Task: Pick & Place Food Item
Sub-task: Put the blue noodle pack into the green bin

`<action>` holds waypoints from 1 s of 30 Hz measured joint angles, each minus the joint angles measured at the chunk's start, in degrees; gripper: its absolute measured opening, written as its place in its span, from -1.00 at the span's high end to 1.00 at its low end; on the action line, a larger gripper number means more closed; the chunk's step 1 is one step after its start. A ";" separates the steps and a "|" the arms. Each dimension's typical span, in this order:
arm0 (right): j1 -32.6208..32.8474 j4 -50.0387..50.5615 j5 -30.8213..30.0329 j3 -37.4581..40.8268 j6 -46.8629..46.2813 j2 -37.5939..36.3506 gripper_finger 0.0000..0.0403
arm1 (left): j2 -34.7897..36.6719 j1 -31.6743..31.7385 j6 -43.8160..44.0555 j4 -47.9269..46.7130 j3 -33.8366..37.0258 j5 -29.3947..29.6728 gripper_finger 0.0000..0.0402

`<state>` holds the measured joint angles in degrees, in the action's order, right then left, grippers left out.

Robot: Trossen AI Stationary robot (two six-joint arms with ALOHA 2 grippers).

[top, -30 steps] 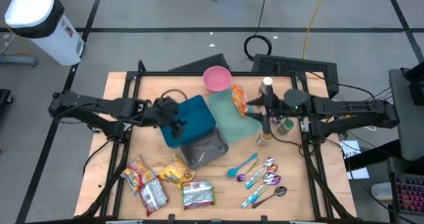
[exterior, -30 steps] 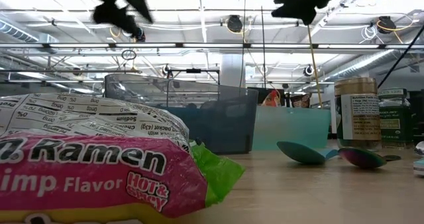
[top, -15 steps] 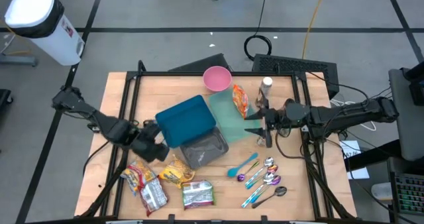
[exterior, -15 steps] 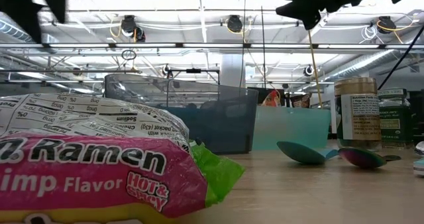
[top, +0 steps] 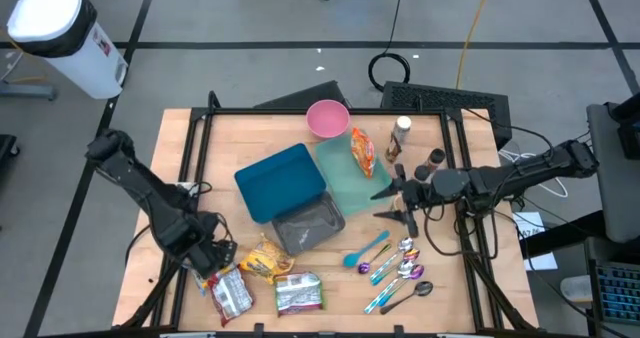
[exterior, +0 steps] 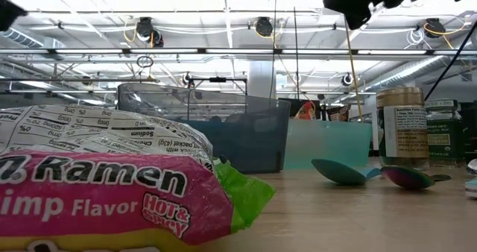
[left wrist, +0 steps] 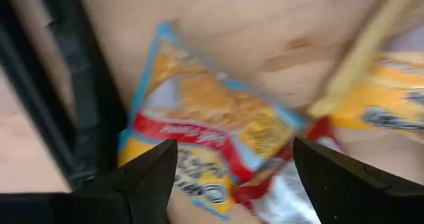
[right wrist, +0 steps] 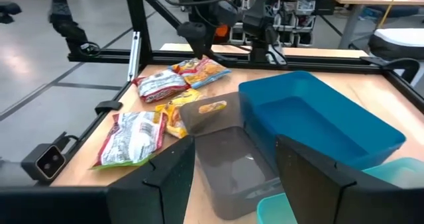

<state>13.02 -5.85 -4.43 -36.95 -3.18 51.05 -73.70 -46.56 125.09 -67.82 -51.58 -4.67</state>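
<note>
Ramen packet [left wrist: 212, 131] | left gripper [left wrist: 232, 164] jaws wide, probably just above | right gripper [right wrist: 232, 158] jaws apart, empty

Workshop floor and ceiling around the bench

A grey concrete floor [top: 250, 18] crossed by dark lines carries a white cylindrical bin with a black band [top: 58, 33]; overhead, white ceiling trusses [exterior: 223, 52] hold round lamps [exterior: 264, 26].

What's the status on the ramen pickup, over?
Left tool open, poised over the ramen packet at the table's front left corner, nothing held. Right tool open, empty, waiting above the table beside the teal bin. Nothing in the way.
</note>
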 joint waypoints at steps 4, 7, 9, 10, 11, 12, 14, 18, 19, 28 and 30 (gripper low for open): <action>0.28 0.00 0.02 0.00 -0.01 0.00 0.03 | -0.29 -2.01 4.16 0.46 2.18 -0.40 -0.53; 0.28 0.00 0.00 0.00 -0.31 0.00 0.03 | -0.28 -2.97 7.36 0.41 3.77 -0.44 -0.53; 0.28 0.00 0.00 0.00 -0.42 0.00 0.03 | -0.26 -3.65 9.09 1.00 4.85 -0.43 -0.53; 0.28 0.00 0.00 0.00 -0.42 0.00 0.03 | -0.25 -3.93 9.70 1.89 5.57 -0.44 -0.53; 0.28 0.00 0.00 0.00 -0.42 0.00 0.03 | -0.28 -4.12 10.17 2.87 6.19 -0.43 -0.53; 0.28 0.00 0.00 0.00 -0.42 0.00 0.03 | -0.28 -4.23 10.43 4.16 6.82 -0.44 -0.53; 0.28 0.00 0.00 0.00 -0.42 0.00 0.03 | -0.28 -4.41 10.48 6.84 7.95 -0.43 -0.53; 0.28 0.00 0.00 0.00 -0.42 0.00 0.03 | -0.28 -4.60 10.50 9.37 9.27 -0.41 -0.53; 0.28 0.00 0.00 0.00 -0.42 0.00 0.03 | -0.28 -4.60 10.62 9.57 9.50 -0.41 -0.53; 0.28 0.00 0.00 0.00 -0.42 0.00 0.03 | -0.26 -4.60 11.96 9.42 10.67 -0.19 -0.50; 0.28 0.00 0.00 0.00 -0.42 0.00 0.03 | -0.25 -4.60 11.99 9.41 10.67 0.21 -0.43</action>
<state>13.30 -5.85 -4.43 -36.95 -3.60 51.05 -73.95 -51.16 137.08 -58.41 -40.91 -4.47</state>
